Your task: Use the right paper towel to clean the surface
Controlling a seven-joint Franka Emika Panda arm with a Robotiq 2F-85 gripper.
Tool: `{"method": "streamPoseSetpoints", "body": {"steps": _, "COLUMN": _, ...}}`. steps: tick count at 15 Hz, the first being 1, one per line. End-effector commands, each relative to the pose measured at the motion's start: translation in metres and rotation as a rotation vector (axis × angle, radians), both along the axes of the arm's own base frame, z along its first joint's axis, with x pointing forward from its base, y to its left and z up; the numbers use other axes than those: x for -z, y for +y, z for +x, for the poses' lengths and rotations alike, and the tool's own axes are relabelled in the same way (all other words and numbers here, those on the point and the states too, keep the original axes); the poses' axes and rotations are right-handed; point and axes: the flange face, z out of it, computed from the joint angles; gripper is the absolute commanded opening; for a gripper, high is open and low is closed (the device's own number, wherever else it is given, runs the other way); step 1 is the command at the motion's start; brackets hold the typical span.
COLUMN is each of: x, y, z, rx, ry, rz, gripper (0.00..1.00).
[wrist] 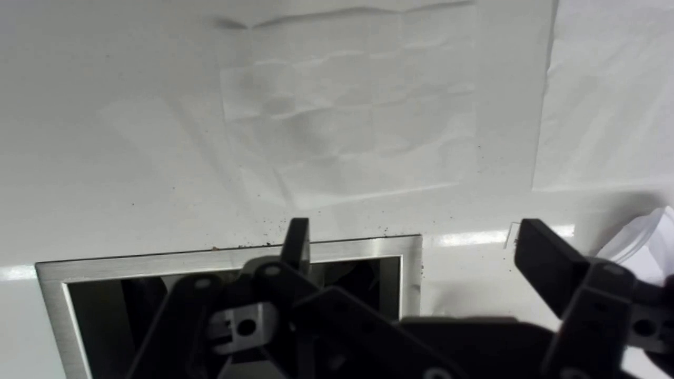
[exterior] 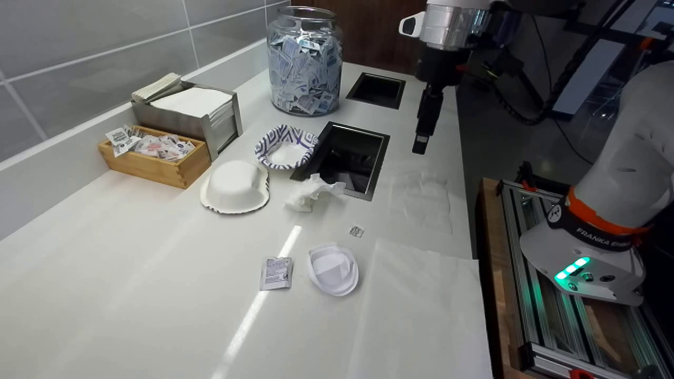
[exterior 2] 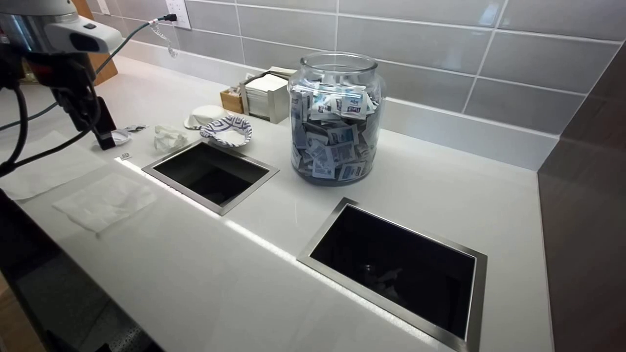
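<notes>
Claw [wrist: 415, 223] hangs above the surface [exterior: 131, 273] in both exterior views, pointing down. In the wrist view its fingers [wrist: 547, 263] stand wide apart, bare surface and metal framing showing through the gap.

Two sheets lie flat. The creased paper towel [wrist: 358, 116] is spread between the metal-framed opening [wrist: 184, 263] and the surface's robot-side edge. The larger paper towel [exterior: 426, 310] lies just beside it, a strip of bare surface separating the two, and reaches that same edge. (Which one the task calls "right" I cannot tell; in the wrist view the larger is the right-hand one.)

Dark specks [wrist: 275, 226] lie along the opening's frame, mostly facing the creased paper towel.

Crumpled tissue [exterior: 310, 193] and patterned bowl [exterior: 287, 155], rim up, both just beside the opening; upturned bowl [exterior: 236, 184] near the patterned one. Grey packet [exterior: 276, 273], small square packet [exterior: 356, 231] and white cup-like piece [exterior: 333, 268] sit near the larger paper towel. Glass jar [exterior: 304, 25], filled with packets, stands toward the tiled wall [exterior: 95, 47]; napkin holder [exterior: 176, 128] and wooden box [exterior: 145, 167] stand side by side along it.
</notes>
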Motion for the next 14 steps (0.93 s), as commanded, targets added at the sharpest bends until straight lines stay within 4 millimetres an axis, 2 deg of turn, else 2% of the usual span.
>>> {"method": "streamPoseSetpoints", "body": {"steps": 1, "x": 0.012, "y": -0.004, "z": 0.002, "rx": 0.040, "ry": 0.028, "rz": -0.018, "gripper": 1.00}}
{"method": "streamPoseSetpoints", "body": {"steps": 5, "x": 0.029, "y": -0.007, "z": 0.003, "rx": 0.071, "ry": 0.076, "rz": -0.023, "gripper": 1.00}}
{"method": "streamPoseSetpoints", "body": {"steps": 14, "x": 0.090, "y": -0.009, "z": 0.007, "rx": 0.051, "ry": 0.183, "rz": -0.036, "gripper": 1.00}}
